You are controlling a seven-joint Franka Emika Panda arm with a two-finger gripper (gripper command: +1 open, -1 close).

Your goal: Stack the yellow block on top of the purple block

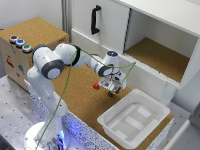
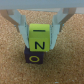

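Observation:
In the wrist view the yellow block (image 2: 40, 37), marked with a dark "N", rests off-centre on top of the dark purple block (image 2: 35, 56), which stands on the cork surface. My gripper (image 2: 40, 31) has one finger against each side of the yellow block and is shut on it. In the exterior view the gripper (image 1: 111, 90) is low over the cork surface, just to the exterior view's right of a small red block (image 1: 96, 86). The two stacked blocks are too small and too covered by the fingers to make out there.
A white plastic tray (image 1: 150, 107) sits close by at the exterior view's lower right. A white cabinet with an open compartment (image 1: 160, 55) stands behind. A cardboard box with coloured buttons (image 1: 20, 42) is at the exterior view's left.

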